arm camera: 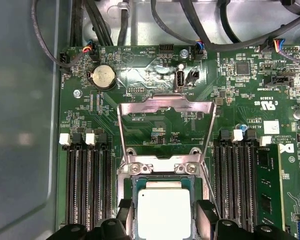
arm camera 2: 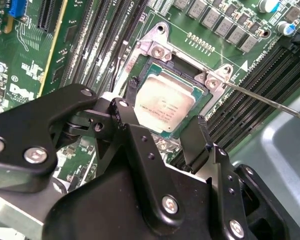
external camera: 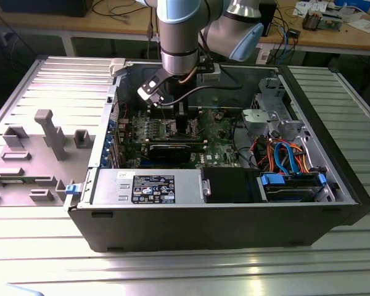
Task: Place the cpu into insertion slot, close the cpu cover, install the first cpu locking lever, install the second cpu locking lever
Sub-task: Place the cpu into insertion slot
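Cpu [arm camera: 165, 210]: seated in slot [arm camera 2: 182, 67]; cover [arm camera: 165, 105] raised open. Gripper [arm camera 2: 167, 106]: fingers [arm camera 2: 202, 132] slightly apart, astride the chip. Care: keep chip flat, square, undisturbed.

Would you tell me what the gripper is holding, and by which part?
Cannot be told: the gripper straddles two opposite edges of the cpu, which lies in the insertion slot.

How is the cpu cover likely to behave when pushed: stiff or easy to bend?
The cpu cover is a thin metal frame with an open window, so it probably is light and may flex if pushed at one corner. It stands open on a hinge beside the cpu, so it likely swings, not slides.
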Robot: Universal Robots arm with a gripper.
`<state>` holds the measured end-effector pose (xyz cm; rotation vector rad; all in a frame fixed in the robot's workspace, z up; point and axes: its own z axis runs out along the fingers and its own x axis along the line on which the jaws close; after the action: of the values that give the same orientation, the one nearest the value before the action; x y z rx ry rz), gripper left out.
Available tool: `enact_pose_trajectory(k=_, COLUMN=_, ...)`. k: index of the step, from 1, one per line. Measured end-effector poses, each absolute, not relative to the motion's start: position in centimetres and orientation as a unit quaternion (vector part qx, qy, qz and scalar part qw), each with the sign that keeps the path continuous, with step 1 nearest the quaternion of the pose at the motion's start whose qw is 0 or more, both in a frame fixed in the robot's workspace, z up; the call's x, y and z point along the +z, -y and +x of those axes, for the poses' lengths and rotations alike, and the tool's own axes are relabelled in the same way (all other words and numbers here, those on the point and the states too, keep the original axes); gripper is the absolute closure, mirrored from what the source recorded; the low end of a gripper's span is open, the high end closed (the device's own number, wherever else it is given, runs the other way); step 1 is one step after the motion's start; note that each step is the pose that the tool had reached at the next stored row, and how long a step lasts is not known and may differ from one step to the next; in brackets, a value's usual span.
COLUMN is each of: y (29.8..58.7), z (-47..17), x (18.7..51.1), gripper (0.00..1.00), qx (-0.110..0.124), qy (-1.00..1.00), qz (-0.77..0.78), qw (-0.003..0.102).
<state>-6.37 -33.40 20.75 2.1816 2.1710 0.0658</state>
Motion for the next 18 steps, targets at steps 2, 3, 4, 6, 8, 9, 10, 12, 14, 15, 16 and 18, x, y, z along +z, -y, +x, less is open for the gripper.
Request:
enact_pose_trajectory(k=2, y=33.40, z=-6.36, x=21.06, gripper=0.38, qx=0.021, qy=-0.705, qz=0.708, qw=0.031)
enact_pose_trajectory(k=3, y=33.40, z=-6.35, x=21.18, gripper=0.38, qx=0.020, qy=-0.705, qz=0.708, qw=0.031)
enact_pose_trajectory(k=4, y=33.40, z=-6.35, x=21.25, gripper=0.40, qx=0.020, qy=-0.705, qz=0.708, qw=0.031)
enact_pose_trajectory(k=6, y=33.40, z=-6.31, x=21.42, gripper=0.59, qx=0.019, qy=-0.705, qz=0.708, qw=0.030)
enact_pose_trajectory(k=8, y=33.40, z=-6.31, x=21.44, gripper=0.59, qx=0.019, qy=-0.705, qz=0.708, qw=0.031)
enact_pose_trajectory(k=9, y=33.40, z=-6.31, x=21.44, gripper=0.65, qx=0.019, qy=-0.705, qz=0.708, qw=0.031)
enact_pose_trajectory(k=10, y=33.40, z=-6.30, x=21.45, gripper=0.71, qx=0.019, qy=-0.705, qz=0.708, qw=0.031)
enact_pose_trajectory(k=12, y=33.40, z=-6.30, x=21.44, gripper=0.83, qx=0.019, qy=-0.705, qz=0.708, qw=0.031)
enact_pose_trajectory(k=14, y=33.40, z=-6.29, x=21.44, gripper=0.89, qx=0.019, qy=-0.705, qz=0.708, qw=0.031)
enact_pose_trajectory(k=15, y=33.40, z=-6.29, x=21.44, gripper=0.89, qx=0.019, qy=-0.705, qz=0.708, qw=0.031)
enact_pose_trajectory(k=16, y=33.40, z=-6.29, x=21.45, gripper=0.89, qx=0.019, qy=-0.705, qz=0.708, qw=0.031)
enact_pose_trajectory(k=18, y=33.40, z=-6.29, x=21.44, gripper=0.89, qx=0.019, qy=-0.705, qz=0.708, qw=0.031)
